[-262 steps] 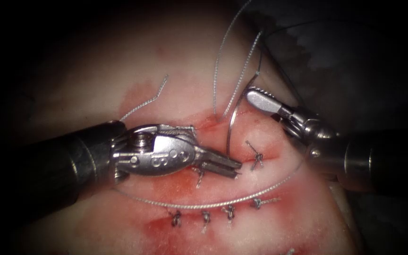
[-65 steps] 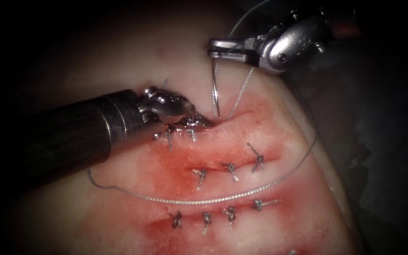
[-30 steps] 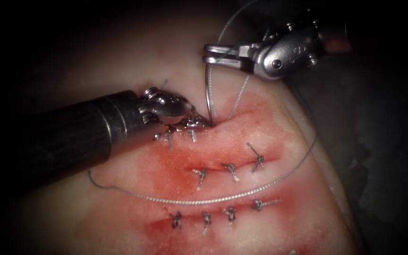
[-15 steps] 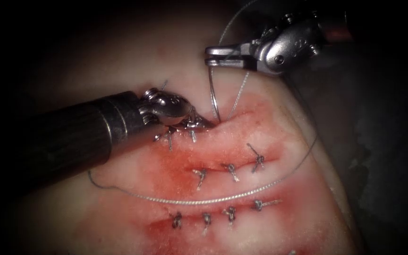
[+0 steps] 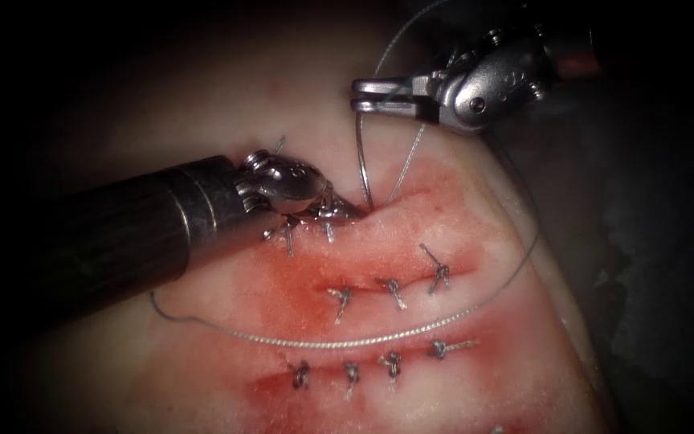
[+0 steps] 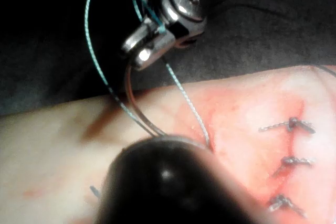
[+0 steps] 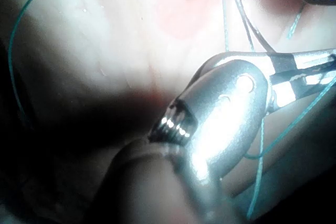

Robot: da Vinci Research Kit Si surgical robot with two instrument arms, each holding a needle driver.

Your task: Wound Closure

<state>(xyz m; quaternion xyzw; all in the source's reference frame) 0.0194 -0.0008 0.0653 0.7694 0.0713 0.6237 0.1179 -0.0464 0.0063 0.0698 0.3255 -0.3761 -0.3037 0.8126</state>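
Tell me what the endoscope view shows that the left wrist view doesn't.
Endoscope view: the left tool at the cut, a long thread loop across the tissue, and the lowest row of knots. Left wrist view: the right tool's jaws end-on, shut on the needle near its tail. Both: the needle, its tip, seen only in the endoscope view, meeting the tissue at the cut; whether it is in, I cannot tell. What the left tool holds is hidden.

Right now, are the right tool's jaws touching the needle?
Touching. In the endoscope view the right tool has its jaws shut on the needle near its upper end, and the needle's lower end meets the tissue by the left tool.
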